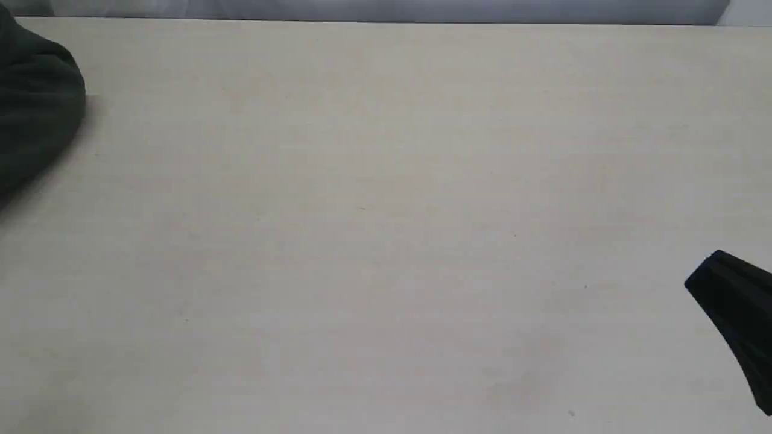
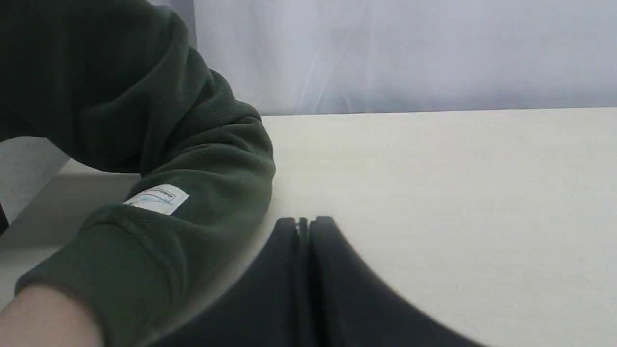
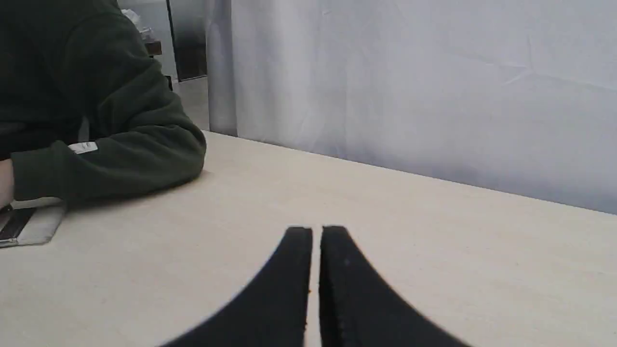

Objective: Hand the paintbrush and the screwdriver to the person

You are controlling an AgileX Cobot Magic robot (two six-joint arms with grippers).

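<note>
Paintbrush and screwdriver absent from all views; likely light, stiff, best gripped mid-handle. Exterior: person point(image 1: 36, 102) at far left corner of tabletop point(image 1: 386, 211), right gripper point(image 1: 718, 271) by right edge. Left wrist: left gripper point(image 2: 304, 222) closed, empty. Right wrist: jaws nearly together, empty.

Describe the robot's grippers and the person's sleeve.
The left gripper and right gripper have matte black fingers, broad at the base, tapering to flat tips; no cables or markings visible. The person's sleeve is dark green fleece with a small white label.
</note>
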